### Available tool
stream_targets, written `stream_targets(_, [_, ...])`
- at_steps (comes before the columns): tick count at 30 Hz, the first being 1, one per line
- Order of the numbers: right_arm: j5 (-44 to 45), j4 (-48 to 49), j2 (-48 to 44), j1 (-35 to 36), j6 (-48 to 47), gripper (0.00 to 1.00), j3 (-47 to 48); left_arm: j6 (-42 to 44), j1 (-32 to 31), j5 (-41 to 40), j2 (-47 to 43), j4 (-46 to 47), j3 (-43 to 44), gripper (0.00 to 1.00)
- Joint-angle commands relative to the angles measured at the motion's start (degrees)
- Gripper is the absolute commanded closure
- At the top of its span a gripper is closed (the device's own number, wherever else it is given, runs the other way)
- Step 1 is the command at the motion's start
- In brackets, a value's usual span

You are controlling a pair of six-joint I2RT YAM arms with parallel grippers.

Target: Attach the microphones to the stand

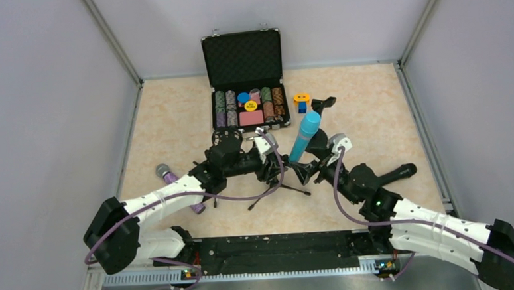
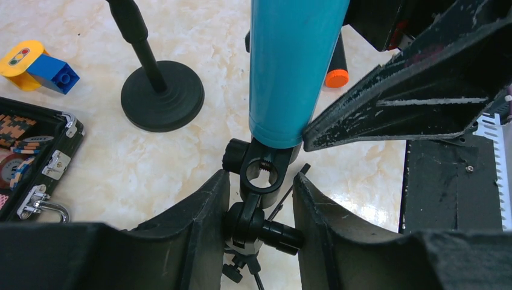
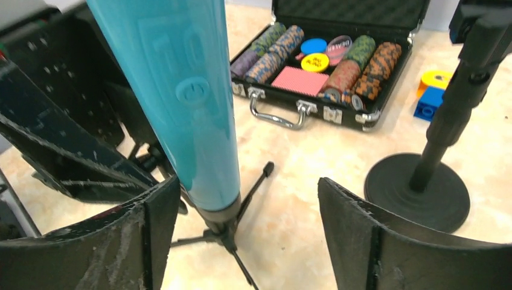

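The cyan microphone (image 1: pixel 305 136) sits tilted in the tripod stand (image 2: pixel 261 175) clip. On the left gripper (image 2: pixel 258 199), jaws clench the stand joint beneath; on the right gripper (image 3: pixel 247 193), jaws are released, flanking its barrel. A round-base stand (image 3: pixel 416 190) and chip case (image 1: pixel 245 72) stand close behind.

One flat colour on the cyan microphone (image 1: pixel 305 136). Glitter and a grey mesh head on the purple microphone (image 1: pixel 171 179) by the left edge of the cream-marbled tabletop (image 1: pixel 366 119). Orange end on the black microphone (image 2: pixel 338 66). Black stand (image 2: pixel 261 176), black case (image 1: pixel 242 58); striped chips (image 1: pixel 220 100) in green, purple, brown.
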Motion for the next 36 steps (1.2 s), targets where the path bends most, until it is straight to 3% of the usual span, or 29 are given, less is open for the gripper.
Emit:
stream_targets(1, [0.53,-5.92,-2.78,0.67,1.64,0.16,1.11,-2.83,-0.34,0.37,-2.18,-0.19,0.08,0.66])
stream_targets(7, [-0.48,-8.33,-6.82,0.69,3.08,0.02,0.48,-3.14,-0.33,0.12,-5.05,0.63,-0.13,0.39])
stream_targets(10, [-0.8,-10.89,-7.99,0.67,3.72,0.01,0.21,-5.32,-0.26,-0.78,-7.09,1.64,-0.27,0.25])
stream_targets(15, [-2.56,-13.39,-9.56,0.6,5.84,0.01,-0.83,-6.92,-0.19,-3.17,-9.96,4.73,-1.04,0.11])
stream_targets(21, [-10.38,-13.7,-10.4,-2.27,9.4,0.01,-2.79,-1.64,0.58,-2.78,-10.4,2.43,-0.39,0.07])
stream_targets(29, [-29.06,-10.42,-9.35,-11.77,15.15,0.01,-6.53,7.66,3.13,7.33,-8.91,-0.55,-0.03,0.06])
stream_targets(36, [-33.47,-7.35,-4.68,-12.34,15.36,0.01,-7.16,14.72,3.45,12.18,-6.73,-1.1,-0.11,0.03])
